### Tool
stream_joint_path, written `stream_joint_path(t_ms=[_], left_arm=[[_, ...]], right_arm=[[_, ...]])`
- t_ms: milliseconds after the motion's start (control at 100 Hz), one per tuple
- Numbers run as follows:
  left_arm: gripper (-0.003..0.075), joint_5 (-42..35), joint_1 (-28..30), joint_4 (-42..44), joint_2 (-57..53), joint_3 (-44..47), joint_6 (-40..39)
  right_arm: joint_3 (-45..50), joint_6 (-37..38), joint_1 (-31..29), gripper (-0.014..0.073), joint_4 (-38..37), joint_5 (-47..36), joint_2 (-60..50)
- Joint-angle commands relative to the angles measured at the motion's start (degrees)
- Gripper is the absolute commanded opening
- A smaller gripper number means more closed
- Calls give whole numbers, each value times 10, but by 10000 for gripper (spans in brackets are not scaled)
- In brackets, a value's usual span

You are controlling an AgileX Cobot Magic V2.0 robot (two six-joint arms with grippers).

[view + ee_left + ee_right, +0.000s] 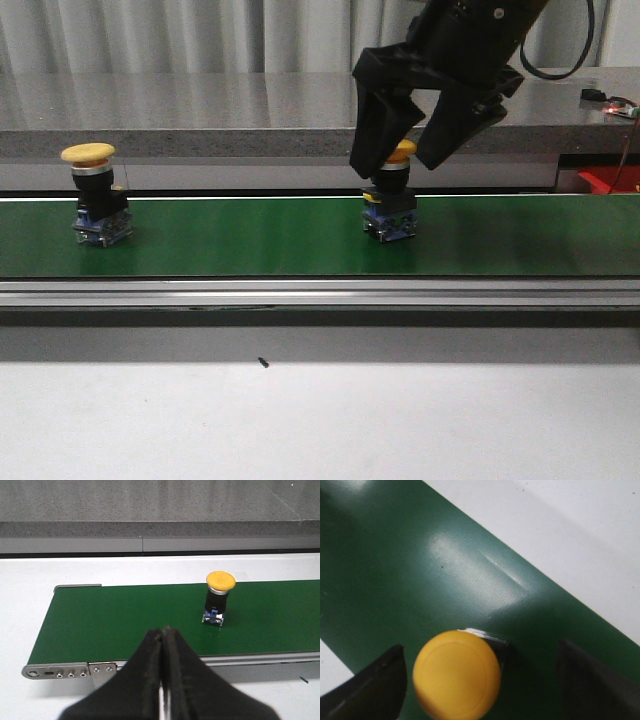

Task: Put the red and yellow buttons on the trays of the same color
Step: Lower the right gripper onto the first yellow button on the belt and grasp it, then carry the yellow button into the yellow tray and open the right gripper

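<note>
Front view shows our right gripper [398,165] spread wide, straddling a yellow button [392,201] upright on the green belt [250,238], presumably to grasp it; our left gripper [164,645] rests closed, empty.

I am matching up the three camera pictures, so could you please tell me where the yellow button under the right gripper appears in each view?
Front view: yellow button right of centre, between the open right gripper's fingers.
Left wrist view: not in it; the button there is likely the other one.
Right wrist view: its cap low, between the dark fingers.
Shared landmark: the green belt.
</note>
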Motion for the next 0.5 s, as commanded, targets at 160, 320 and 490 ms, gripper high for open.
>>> stream_joint_path(t_ms=[160,320,490], left_arm=[[-20,-39,-5,-4,4,-15,0],[-20,-39,-5,-4,4,-15,0],[-20,-39,-5,-4,4,-15,0]], right_arm=[[-20,17,-1,260,-25,7,-17],[-22,31,-1,225,-27,26,-25],[-22,66,-5,225,-60,61,-70]])
